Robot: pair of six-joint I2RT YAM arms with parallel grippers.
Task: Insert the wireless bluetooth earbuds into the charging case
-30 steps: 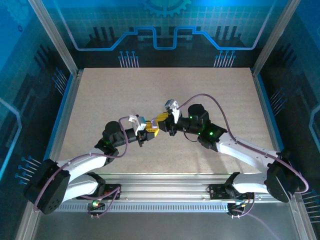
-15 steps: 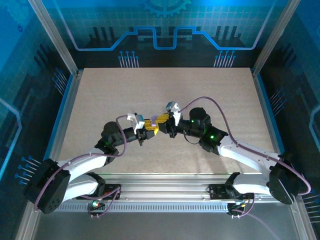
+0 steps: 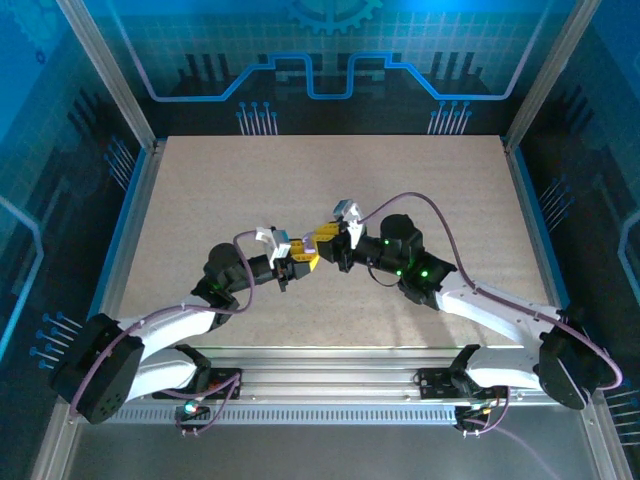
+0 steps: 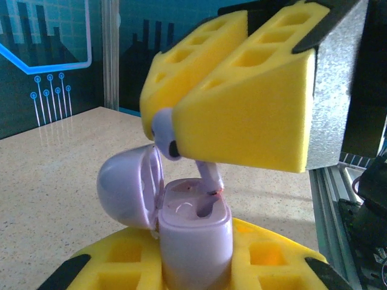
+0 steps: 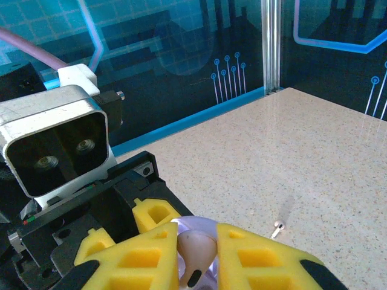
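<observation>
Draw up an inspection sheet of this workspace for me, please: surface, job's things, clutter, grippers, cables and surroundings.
Surface: speckled beige tabletop, no marks seen.
Job's things: lavender plastic charging case upright with its lid open; pale lavender earbud above it, stem tip at the socket's mouth.
Clutter: one tiny pale item lying on the tabletop, too small to identify.
Grippers: left gripper shut on the case; right gripper shut on the earbud; they meet mid-table.
Cables: purple cables loop over both arms, no snag seen.
Surroundings: blue circuit-patterned walls, aluminium frame posts.
</observation>
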